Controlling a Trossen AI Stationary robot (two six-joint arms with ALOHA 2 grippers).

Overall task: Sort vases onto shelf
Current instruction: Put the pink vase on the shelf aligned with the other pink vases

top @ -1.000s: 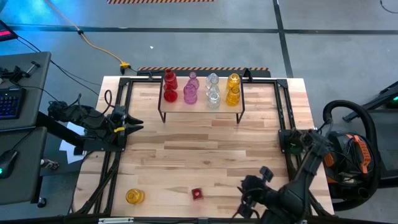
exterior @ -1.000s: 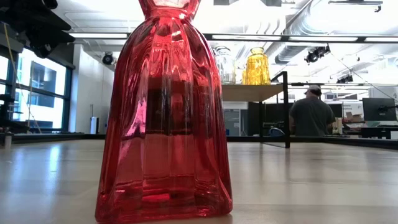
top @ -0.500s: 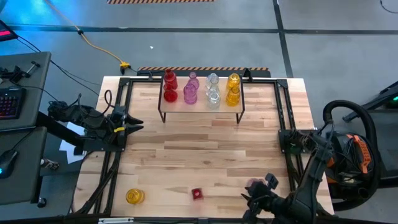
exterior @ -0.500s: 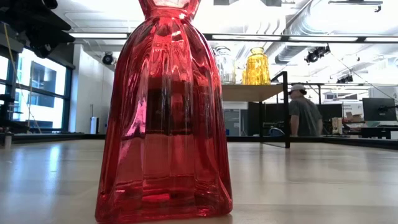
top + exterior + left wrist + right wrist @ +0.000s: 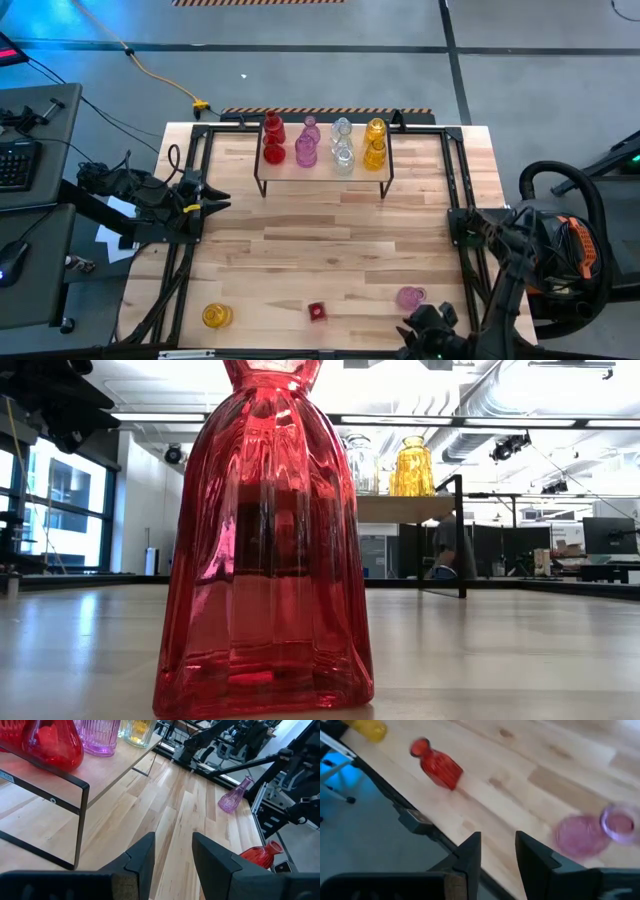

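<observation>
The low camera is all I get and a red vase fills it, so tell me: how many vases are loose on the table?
Observer: Three: a yellow vase, the red vase and a pink vase, all along the edge opposite the shelf.
Operator: Where's the right hand?
Observer: The right hand is beside the pink vase at that edge, fingers apart and empty.
Operator: And the shelf?
Observer: It holds eight vases, paired by colour: red, pink, clear, yellow.
</observation>
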